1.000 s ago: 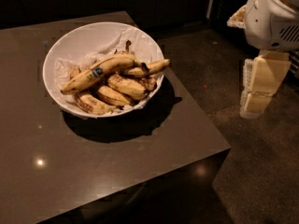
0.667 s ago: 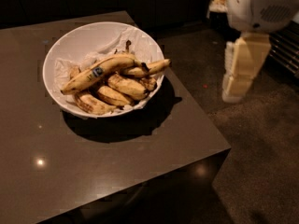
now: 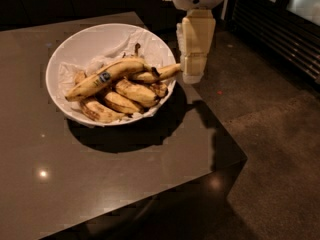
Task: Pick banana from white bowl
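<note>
- Since the earlier frame, the claw (image 3: 192,77) has travelled from over the floor (image 3: 272,134) to the right edge of the counter (image 3: 100,179). It now hangs just beside the right rim of the white bowl (image 3: 75,41).
- The claw is fully open; it appears to hold nothing.
- Nothing in the bowl has moved. It stands near the far right corner of the counter, lined with crumpled paper (image 3: 120,45).
- On top of the pile lies the banana (image 3: 117,72), marked by a blue sticker (image 3: 104,77). It points from the bowl's left side up toward the right.
- Shorter, browner bananas (image 3: 131,92) lie under it, and one tip (image 3: 165,72) reaches over the rim close to the claw.
- In my judgement the approach is nearly done. The claw must next cross the rim and go down on the stickered banana, not the nearer one.
</note>
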